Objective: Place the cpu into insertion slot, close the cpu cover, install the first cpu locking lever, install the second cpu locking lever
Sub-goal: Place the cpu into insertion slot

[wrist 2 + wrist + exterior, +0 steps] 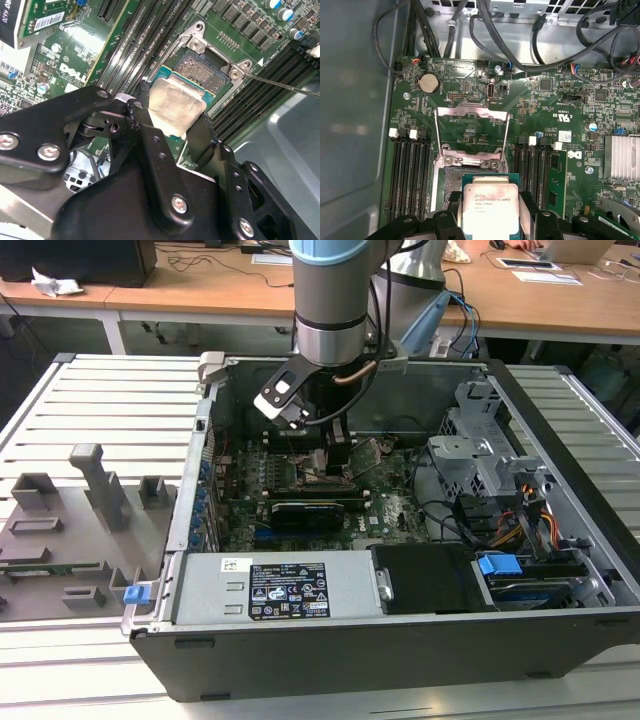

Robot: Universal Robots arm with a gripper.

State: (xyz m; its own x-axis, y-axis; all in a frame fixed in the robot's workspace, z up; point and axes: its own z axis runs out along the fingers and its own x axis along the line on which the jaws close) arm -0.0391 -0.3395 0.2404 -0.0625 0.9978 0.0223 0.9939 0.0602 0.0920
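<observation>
The gripper (172, 122) is clamped on the cpu (177, 102), holding it partly over the insertion slot (202, 67), near the middle of the exterior view. The cpu cover (471, 114) stands open. Placing it well likely needs the cpu level, square to the insertion slot, never pressed.

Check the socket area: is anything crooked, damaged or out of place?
Nothing stands out. The end effector grips the cpu partly over the slot, not seated; the cover is open. No damage shows.
</observation>
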